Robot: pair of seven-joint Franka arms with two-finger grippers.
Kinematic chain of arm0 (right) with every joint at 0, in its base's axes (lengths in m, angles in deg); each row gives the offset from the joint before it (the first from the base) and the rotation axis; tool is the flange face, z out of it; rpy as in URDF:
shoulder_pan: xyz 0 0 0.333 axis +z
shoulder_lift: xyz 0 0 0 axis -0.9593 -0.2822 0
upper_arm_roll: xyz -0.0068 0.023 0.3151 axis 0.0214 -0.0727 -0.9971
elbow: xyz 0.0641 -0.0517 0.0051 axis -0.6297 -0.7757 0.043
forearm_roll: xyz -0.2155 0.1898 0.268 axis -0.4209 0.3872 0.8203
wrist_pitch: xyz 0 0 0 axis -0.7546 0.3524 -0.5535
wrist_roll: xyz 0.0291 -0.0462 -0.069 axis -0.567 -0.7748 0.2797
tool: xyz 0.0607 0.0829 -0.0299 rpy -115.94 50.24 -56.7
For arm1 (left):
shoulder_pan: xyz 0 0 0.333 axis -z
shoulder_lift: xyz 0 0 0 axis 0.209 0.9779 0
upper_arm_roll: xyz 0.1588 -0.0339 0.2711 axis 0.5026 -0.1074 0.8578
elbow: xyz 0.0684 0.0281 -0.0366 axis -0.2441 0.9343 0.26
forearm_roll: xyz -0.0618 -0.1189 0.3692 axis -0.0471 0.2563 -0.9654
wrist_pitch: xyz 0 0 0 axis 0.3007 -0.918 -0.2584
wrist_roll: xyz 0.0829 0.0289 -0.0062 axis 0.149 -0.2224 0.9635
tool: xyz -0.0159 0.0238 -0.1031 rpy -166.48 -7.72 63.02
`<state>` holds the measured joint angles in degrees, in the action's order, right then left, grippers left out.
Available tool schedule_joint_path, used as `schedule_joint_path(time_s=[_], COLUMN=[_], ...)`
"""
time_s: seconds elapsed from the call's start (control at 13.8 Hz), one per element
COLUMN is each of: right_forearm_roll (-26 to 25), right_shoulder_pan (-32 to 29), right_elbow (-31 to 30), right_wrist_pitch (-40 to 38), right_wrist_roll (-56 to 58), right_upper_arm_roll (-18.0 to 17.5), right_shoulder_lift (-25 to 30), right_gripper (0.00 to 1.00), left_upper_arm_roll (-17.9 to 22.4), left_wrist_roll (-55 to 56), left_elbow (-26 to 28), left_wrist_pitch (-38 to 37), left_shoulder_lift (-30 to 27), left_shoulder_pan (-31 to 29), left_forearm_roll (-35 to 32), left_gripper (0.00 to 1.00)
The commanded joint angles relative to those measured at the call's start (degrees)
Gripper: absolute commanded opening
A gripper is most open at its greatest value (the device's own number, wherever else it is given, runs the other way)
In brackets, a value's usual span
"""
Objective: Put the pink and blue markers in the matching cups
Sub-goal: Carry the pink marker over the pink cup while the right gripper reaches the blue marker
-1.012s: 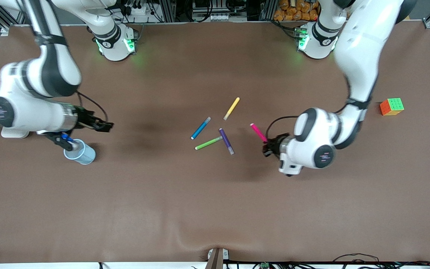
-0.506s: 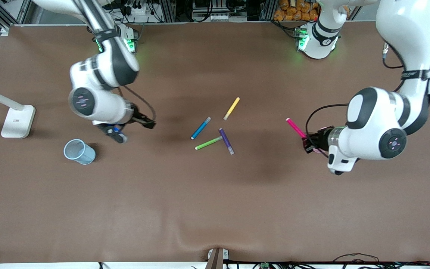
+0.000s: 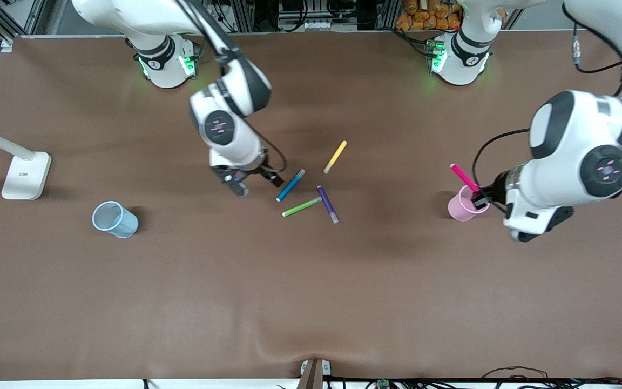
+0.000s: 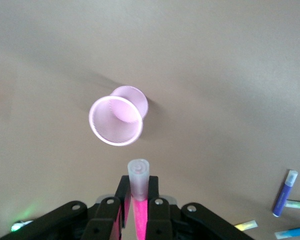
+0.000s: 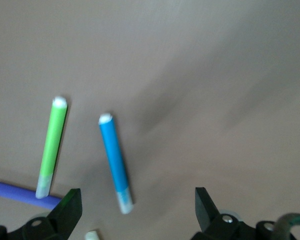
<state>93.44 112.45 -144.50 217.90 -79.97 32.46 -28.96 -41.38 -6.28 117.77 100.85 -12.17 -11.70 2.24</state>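
Surface (image 3: 311, 302) of brown matt material carries everything, with the two white arm bases along one long edge. Left gripper (image 3: 478, 201) hangs high above the small pale pink tapered cup (image 3: 461, 207), which stands upright toward the left arm's end of the surface; its jaws are clenched on the slim magenta-pink marker (image 3: 460, 175), and the left wrist view shows the marker's pale greyish cap (image 4: 138, 177) sticking out between the jaws. Right gripper (image 3: 247, 182) is over the middle of the surface, just beside the bright blue marker (image 3: 290, 185), with its jaws released and spread wide, holding nothing.

White lamp foot (image 3: 26, 175) stands at the right arm's end of the surface. Small pale light-blue tapered cup (image 3: 115, 219) stands near it, nearer to the front camera, well apart from the markers.

Blue marker lies flat in the middle group. Beside it lie a light green marker (image 3: 301, 207) and a dark purple marker (image 3: 327, 204), whose ends touch. Slim yellow marker (image 3: 335, 156) lies farther from the front camera than these.
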Motion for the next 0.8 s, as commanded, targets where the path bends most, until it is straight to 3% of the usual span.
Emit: schedule_joint_path(time_s=[0.0, 0.22, 0.36, 0.58, 0.72], right_forearm_roll=[1.07, 1.07, 0.89, 0.28, 0.10], right_shoulder_pan=[3.51, 5.28, 5.62, 6.41, 6.68], right_elbow=[3.93, 4.64, 6.30, 10.26, 10.62], right_wrist_pitch=[1.73, 2.78, 3.13, 3.14, 3.14], right_wrist_roll=[-7.30, -9.25, -9.25, -9.25, -8.91], right_upper_arm_roll=[0.57, 0.66, 0.66, 0.66, 0.66], right_shoulder_lift=[-4.46, -7.28, -9.12, -12.64, -12.91], right_gripper=[1.00, 0.88, 0.73, 0.54, 0.26], left_upper_arm_roll=[-0.78, -0.96, -1.40, -1.84, -1.84], left_wrist_roll=[-1.62, -0.74, -0.83, -1.01, -1.53], left_elbow=[2.33, 2.42, 2.59, 8.10, 13.73], left_wrist_pitch=[0.05, 0.14, 0.31, 5.74, 11.89], left_shoulder_lift=[-3.02, -3.90, -4.51, -6.96, -9.69], left_shoulder_pan=[-1.42, -0.72, -0.80, -0.72, -1.15], left_forearm_roll=[-0.98, -0.89, -0.98, -1.06, -2.02], left_gripper=[0.00, 0.00, 0.00, 0.00, 0.00])
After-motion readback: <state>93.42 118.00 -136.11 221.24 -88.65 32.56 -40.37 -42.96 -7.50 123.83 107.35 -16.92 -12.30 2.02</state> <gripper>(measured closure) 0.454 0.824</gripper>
